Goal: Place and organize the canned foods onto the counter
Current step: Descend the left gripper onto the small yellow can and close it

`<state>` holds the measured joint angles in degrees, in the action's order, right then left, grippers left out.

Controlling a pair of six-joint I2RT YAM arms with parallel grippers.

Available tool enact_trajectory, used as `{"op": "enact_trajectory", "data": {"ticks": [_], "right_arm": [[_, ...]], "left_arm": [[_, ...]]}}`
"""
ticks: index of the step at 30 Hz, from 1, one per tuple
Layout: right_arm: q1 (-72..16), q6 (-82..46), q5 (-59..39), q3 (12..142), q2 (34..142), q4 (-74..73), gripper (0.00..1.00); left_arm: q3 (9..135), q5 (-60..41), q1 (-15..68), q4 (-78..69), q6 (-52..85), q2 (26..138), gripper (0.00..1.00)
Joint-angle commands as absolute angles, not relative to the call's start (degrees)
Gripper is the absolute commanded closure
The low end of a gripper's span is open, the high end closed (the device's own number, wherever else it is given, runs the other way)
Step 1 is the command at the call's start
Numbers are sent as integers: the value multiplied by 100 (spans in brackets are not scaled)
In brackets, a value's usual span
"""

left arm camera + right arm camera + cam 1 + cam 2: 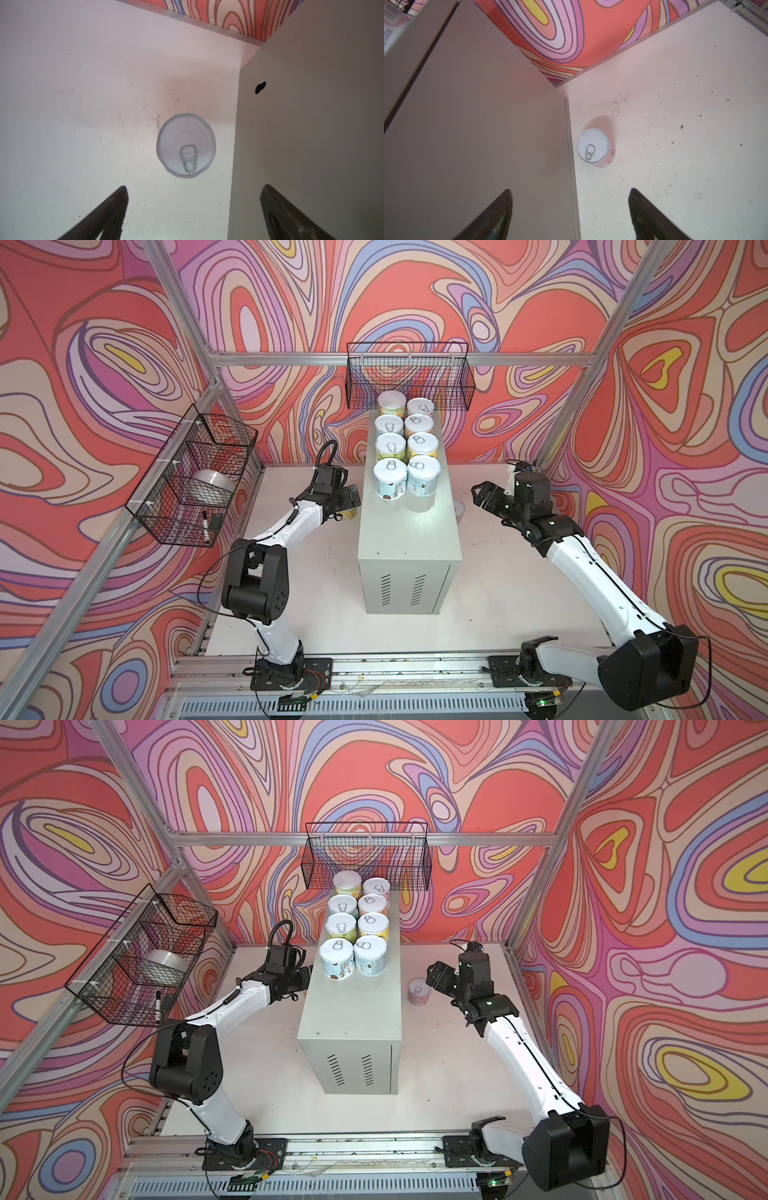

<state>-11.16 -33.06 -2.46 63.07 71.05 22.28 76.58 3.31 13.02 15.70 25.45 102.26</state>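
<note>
The counter (409, 531) (353, 1011) is a tall light-grey cabinet in mid-table. Several canned foods (390, 479) (336, 959) stand on its far half in two tidy rows. Another can (186, 145) stands on the tabletop to the left of the counter's side (311, 145). My left gripper (353, 495) (195, 187) hovers open above it, empty. A pink-labelled can (418, 992) (593, 146) stands on the table at the counter's right side (477, 135). My right gripper (434, 973) (570, 189) hangs open above it, holding nothing.
A black wire basket (409, 377) hangs on the back wall just behind the rows of cans. A second wire basket (195, 477) on the left wall holds a white bowl and a marker (205, 526). The white tabletop (316, 572) surrounds the counter.
</note>
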Motion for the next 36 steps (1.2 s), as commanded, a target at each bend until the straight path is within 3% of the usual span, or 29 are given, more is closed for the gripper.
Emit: {"op": "enact_trajectory", "data": {"ticks": [1,17,36], "right_arm": [[-1081,-3461,-398,6129,7018,2092,11],[-1082,-3674,-653,5965,7022,1907,13],[-1081,-3716,-651,5874,6927,1941,16]], "left_arm": [[8128,678,1263,1751,2375,10751,0],[9090,628,1252,1944,2441,12242,6],[9064,939,1274,1881,2296,12485,20]]}}
